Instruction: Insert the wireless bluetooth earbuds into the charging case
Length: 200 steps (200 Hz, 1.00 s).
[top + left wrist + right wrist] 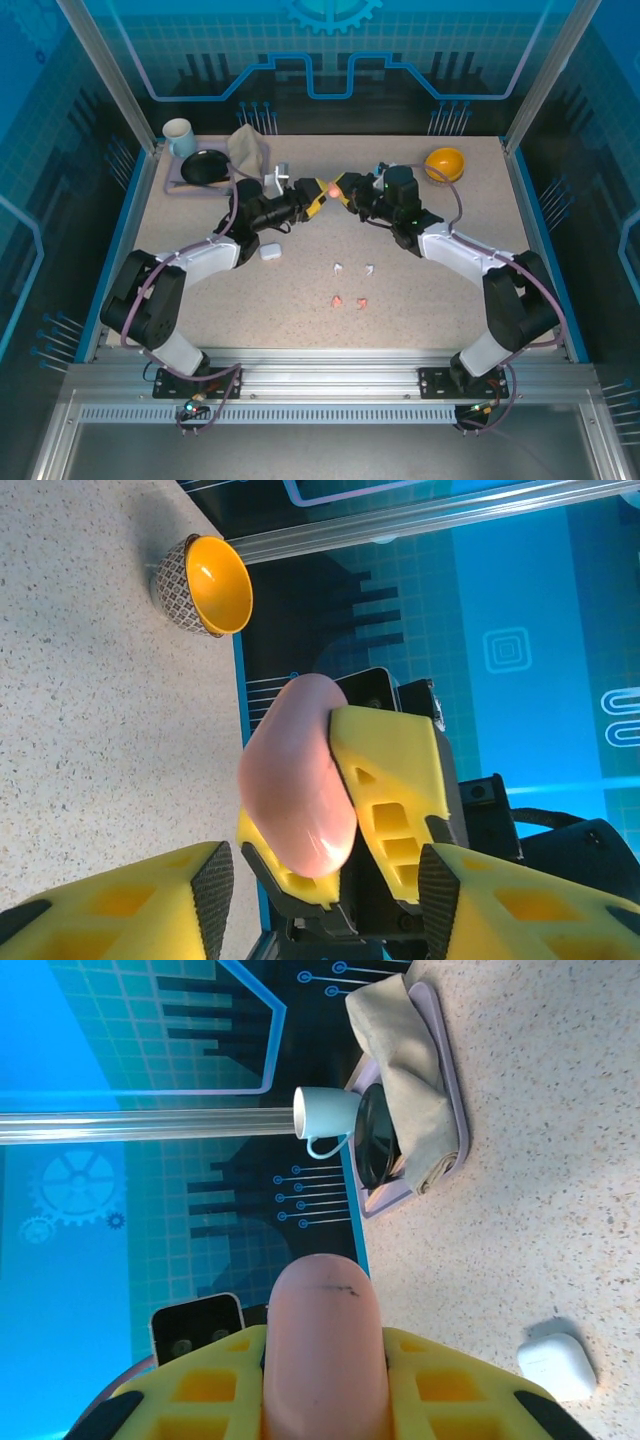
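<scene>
A salmon-pink charging case (pixel 329 187) hangs closed above the back middle of the table, with my right gripper (pixel 341 189) shut on it. Close up, the pink case (pixel 325 1340) sits wedged between the right gripper's (pixel 325 1380) yellow fingers. My left gripper (pixel 315 198) faces it from the left, open. Its two pads (pixel 215 890) stand either side of the pink case (pixel 300 780) and of the right fingers, touching neither. On the table lie two white earbuds (pixel 339 267) (pixel 369 269) and two pink earbuds (pixel 338 301) (pixel 361 303). A white case (pixel 270 252) (pixel 556 1365) lies closed near the left arm.
An orange bowl (pixel 445 162) (pixel 205 585) stands at the back right. At the back left a lilac tray (pixel 176 186) carries a black dish and a beige cloth (pixel 248 148), with a light-blue mug (pixel 180 137) (pixel 325 1115) beside it. Blue rails edge the table.
</scene>
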Each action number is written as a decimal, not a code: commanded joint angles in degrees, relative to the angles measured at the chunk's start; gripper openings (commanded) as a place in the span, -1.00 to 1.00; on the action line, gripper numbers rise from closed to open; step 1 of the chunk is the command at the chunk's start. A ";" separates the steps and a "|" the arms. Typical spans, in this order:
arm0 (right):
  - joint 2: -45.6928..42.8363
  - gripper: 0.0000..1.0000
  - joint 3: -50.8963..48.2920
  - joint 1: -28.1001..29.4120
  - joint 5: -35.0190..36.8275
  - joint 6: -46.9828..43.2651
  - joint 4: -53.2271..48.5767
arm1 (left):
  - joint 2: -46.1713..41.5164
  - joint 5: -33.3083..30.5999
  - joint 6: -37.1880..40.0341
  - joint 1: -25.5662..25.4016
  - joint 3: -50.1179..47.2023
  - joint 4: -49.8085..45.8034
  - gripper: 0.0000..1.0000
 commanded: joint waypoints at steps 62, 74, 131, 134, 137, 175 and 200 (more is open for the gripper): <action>1.81 -0.70 0.30 2.19 -0.72 1.02 4.51 | 2.32 -2.87 -3.36 -0.66 -0.54 6.61 -0.10; 1.81 -0.70 0.30 2.31 -0.81 1.02 4.56 | 2.41 -3.05 -3.44 -0.72 -0.54 6.63 -0.14; 1.25 -0.70 -0.06 2.91 -1.58 0.18 4.21 | 2.94 -3.51 -3.43 -0.72 0.40 5.76 -0.33; 1.16 -0.70 -0.08 2.97 -1.58 0.02 3.99 | 2.94 -3.37 -3.38 -0.72 0.43 5.64 -0.34; 1.07 -0.70 -0.06 2.99 -1.55 -0.15 3.93 | 2.96 -3.35 -3.34 -0.72 0.55 5.58 -0.35; -0.01 -0.66 -0.16 2.82 -0.98 -1.95 2.00 | 2.21 -2.99 -2.76 -0.64 1.13 3.60 -0.57; -0.29 -0.60 0.11 2.35 -0.83 -2.49 1.41 | 1.37 -2.90 -2.01 -0.65 1.25 2.01 -0.66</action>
